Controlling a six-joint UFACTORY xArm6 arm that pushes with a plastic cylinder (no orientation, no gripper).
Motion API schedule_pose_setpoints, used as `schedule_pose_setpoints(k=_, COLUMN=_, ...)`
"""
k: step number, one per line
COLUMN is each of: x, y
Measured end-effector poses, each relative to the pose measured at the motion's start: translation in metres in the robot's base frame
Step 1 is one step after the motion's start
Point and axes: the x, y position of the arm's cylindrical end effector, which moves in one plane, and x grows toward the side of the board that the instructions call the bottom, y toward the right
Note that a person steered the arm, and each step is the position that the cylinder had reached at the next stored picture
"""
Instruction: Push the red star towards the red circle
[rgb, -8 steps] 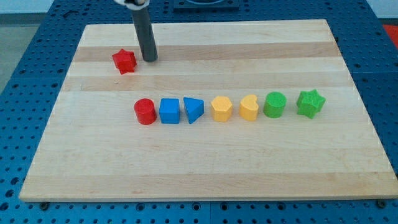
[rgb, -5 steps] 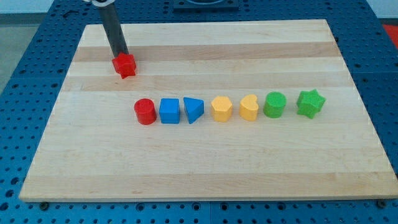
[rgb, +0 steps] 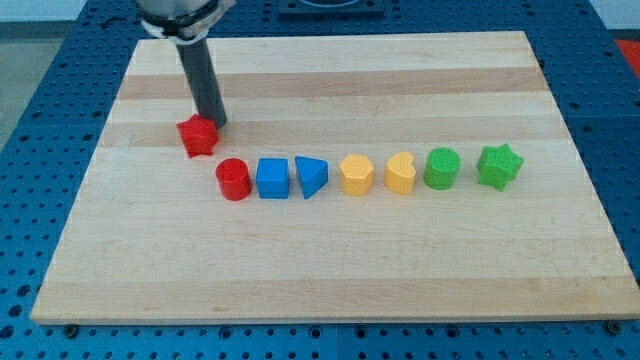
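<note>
The red star lies on the wooden board, up and to the left of the red circle, a short gap apart. The dark rod comes down from the view's top left. My tip touches the star's upper right edge. The red circle is the left end of a row of blocks across the board's middle.
Right of the red circle in one row stand a blue square, a blue triangle, a yellow hexagon, a yellow heart, a green circle and a green star.
My tip went from the star's right to behind it, then pushed it down the view. The star has slid towards the red circle. The row has not moved.
</note>
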Motion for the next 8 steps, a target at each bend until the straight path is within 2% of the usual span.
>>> schedule_pose_setpoints(k=2, x=0.008, y=-0.049)
schedule_pose_setpoints(k=4, x=0.042, y=-0.048)
schedule_pose_setpoints(k=8, x=0.069, y=-0.043)
